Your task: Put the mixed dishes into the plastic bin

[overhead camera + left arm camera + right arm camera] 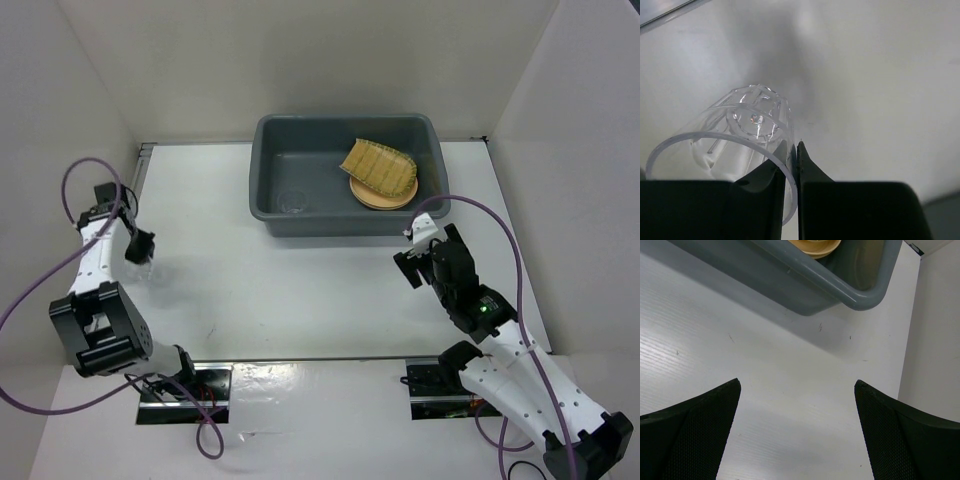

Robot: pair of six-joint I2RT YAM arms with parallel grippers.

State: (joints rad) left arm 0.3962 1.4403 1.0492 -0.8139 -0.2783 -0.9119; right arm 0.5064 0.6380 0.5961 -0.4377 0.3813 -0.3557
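The white table (300,290) ran from the arms up to side walls standing close on the left and right. The grey plastic bin (330,222) sat just ahead of the right gripper (797,383). That gripper's jaws stood wide apart and gripped nothing, with only tabletop beneath them and the bin's near corner just beyond their tips. Inside the bin, the woven bamboo tray (380,167) rested tilted across a tan plate (372,200). Well apart from the bin, near the left wall, the left gripper (795,150) had its jaws drawn to a narrow slit. They pinched the wall of the clear glass cup (740,130) at its rim, one finger inside the mouth and one outside. The cup leaned, its base pointing away from the jaws.
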